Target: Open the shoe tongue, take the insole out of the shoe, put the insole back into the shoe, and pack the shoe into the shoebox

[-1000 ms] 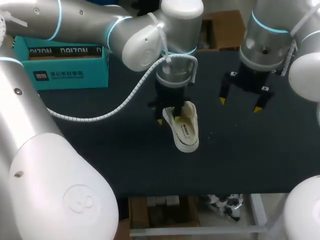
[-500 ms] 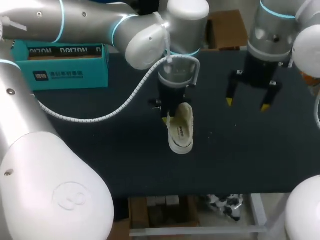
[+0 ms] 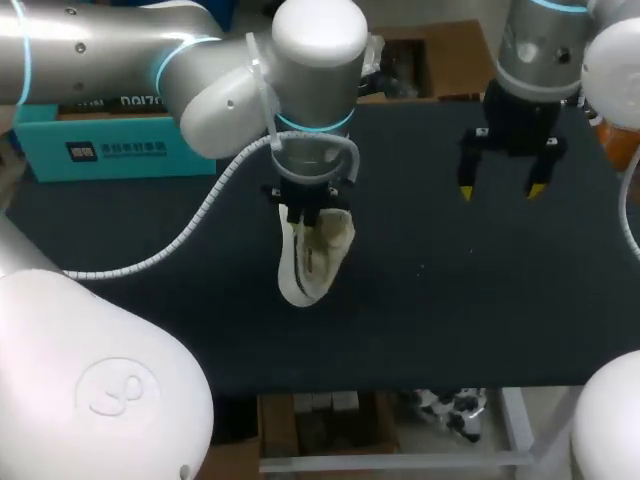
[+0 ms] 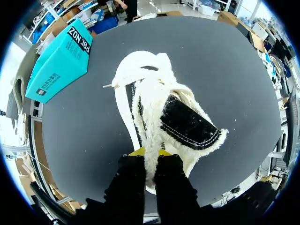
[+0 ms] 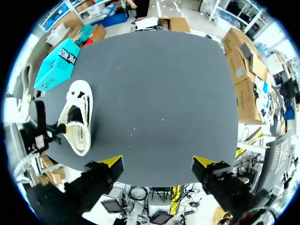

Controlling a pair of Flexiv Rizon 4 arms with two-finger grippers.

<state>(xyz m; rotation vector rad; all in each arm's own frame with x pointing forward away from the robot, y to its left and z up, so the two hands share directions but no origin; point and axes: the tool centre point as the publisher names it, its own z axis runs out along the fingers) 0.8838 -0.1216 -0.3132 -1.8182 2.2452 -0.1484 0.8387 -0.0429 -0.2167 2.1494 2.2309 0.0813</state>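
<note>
shoe [image 3: 308,265] shifted left, left claw [image 4: 150,152] pinching it, right claw [image 3: 501,191] open over dark table [image 3: 480,300]

The left gripper [image 4: 150,152] has its yellow tips pinched close on a fleecy white edge of the shoe [image 4: 150,98], which fills the middle of the frame against the dark table [image 4: 225,61]. A black tongue [image 4: 190,124] shows in its opening. The teal shoebox [image 4: 61,61] lies well ahead, out by the frame's rim.
</note>
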